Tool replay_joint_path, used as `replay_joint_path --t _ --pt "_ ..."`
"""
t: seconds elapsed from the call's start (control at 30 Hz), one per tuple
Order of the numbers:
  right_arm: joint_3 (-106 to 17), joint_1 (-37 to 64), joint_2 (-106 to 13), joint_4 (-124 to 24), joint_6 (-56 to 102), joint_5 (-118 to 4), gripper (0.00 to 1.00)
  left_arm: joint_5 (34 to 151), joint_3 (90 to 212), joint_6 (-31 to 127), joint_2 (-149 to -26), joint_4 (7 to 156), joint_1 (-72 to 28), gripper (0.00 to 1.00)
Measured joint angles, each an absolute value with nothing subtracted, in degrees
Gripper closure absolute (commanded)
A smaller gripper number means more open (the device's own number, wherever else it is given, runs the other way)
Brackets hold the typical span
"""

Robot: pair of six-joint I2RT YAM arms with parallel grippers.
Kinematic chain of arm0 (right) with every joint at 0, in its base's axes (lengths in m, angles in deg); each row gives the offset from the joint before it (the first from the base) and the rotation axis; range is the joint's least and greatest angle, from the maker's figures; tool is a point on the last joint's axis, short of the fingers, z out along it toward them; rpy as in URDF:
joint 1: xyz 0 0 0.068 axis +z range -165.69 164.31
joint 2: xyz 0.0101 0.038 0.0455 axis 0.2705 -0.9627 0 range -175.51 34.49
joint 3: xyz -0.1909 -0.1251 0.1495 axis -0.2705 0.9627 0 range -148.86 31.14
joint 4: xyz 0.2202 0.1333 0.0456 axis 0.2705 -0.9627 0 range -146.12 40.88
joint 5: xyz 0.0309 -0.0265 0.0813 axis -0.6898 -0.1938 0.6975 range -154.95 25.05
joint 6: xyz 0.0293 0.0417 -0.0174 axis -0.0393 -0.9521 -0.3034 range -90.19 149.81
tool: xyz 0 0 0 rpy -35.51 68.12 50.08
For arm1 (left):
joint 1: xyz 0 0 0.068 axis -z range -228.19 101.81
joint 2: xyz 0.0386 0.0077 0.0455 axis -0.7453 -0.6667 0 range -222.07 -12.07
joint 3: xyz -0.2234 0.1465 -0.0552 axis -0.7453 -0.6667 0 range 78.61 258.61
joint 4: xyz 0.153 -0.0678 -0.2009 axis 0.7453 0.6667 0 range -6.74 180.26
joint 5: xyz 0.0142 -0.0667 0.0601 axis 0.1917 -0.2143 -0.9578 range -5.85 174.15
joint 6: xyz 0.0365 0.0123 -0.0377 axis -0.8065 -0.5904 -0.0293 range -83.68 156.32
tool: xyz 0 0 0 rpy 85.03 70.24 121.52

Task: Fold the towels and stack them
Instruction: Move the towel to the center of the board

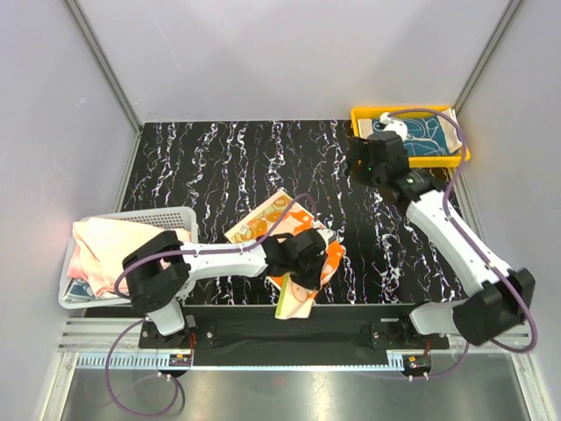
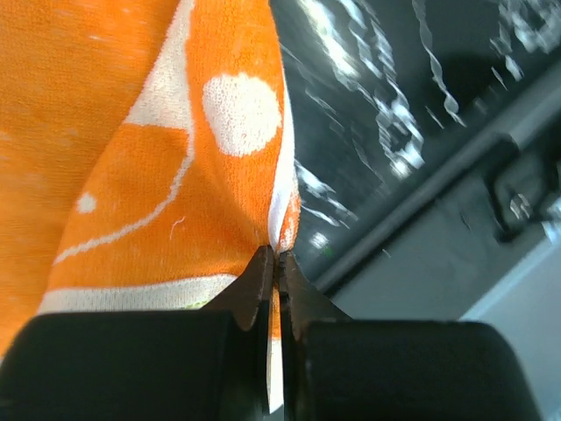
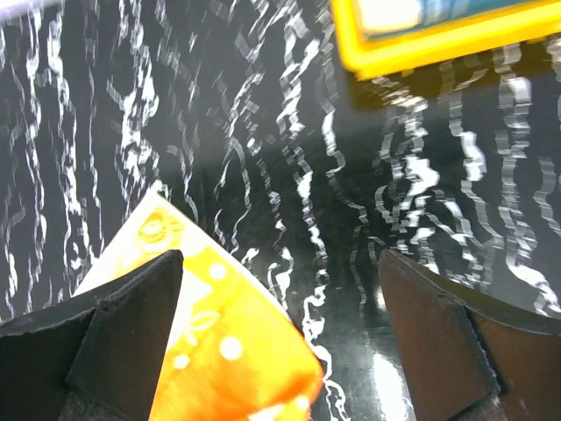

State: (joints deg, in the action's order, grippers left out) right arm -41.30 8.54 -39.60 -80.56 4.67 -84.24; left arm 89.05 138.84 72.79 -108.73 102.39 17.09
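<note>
Top external view: near the front edge, the orange-and-cream towel (image 1: 263, 221) is pinched by the left gripper (image 2: 278, 256), its arm stretched rightward. Farther, the right gripper (image 3: 279, 259) is held wide above the table (image 1: 219, 158), near the yellow tray (image 1: 438, 162).

Top external: high above and behind arm bases, looks down on whole black white-veined table (image 1: 219, 167). Left wrist: very close, frame mostly filled by orange-and-cream printed cloth towel (image 2: 131, 158), table's near edge beyond. Right wrist: higher, looks down at table middle. Shares towel corner, plus yellow plastic tray (image 3: 438, 46) at far right corner.
</note>
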Motion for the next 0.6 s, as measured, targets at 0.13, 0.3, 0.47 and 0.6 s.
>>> replay_joint_path --t 0.13,0.3,0.47,0.6 --pt "-44.91 8.54 -47.79 -80.27 6.31 -79.61 0.00 93.54 134.67 73.42 -105.41 99.66 17.05 0.68" --pt "-49.19 8.52 -59.62 -78.15 9.32 -72.15 0.08 87.77 134.51 77.18 -98.94 104.71 16.30 0.51" --pt "-55.51 8.82 -72.40 -76.01 13.56 -67.21 0.18 73.27 138.47 89.05 -91.81 116.34 12.43 0.43" --pt "-60.97 10.53 -79.95 -75.95 16.73 -66.80 0.19 61.97 140.52 101.93 -88.97 125.41 6.53 0.39"
